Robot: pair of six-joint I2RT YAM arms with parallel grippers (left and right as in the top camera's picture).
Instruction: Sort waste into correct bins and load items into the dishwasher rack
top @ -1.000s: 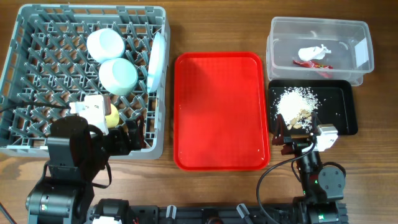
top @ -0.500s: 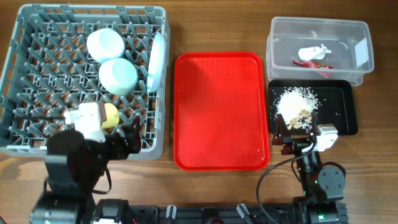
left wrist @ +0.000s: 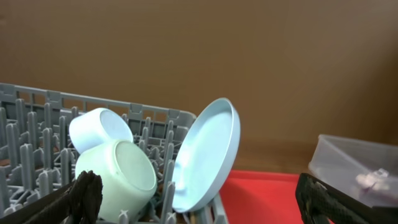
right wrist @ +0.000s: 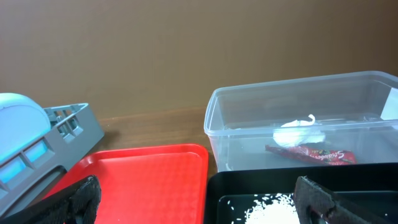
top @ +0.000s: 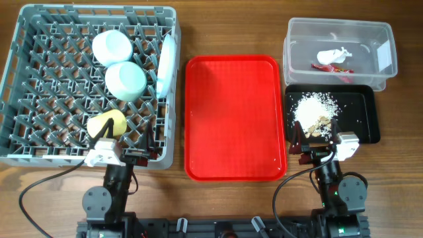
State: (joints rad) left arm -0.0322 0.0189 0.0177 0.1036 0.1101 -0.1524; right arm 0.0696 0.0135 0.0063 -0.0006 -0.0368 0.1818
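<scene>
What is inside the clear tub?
The clear tub holds a crumpled white tissue and a red wrapper, close together. Anything beneath those two is covered and cannot be seen.

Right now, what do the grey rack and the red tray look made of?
Grey rack: seemingly moulded plastic, matte; its pegs and walls form one uniform piece. Red tray: probably plastic, faintly glossy, with finely textured surface and rounded raised rim.
</scene>
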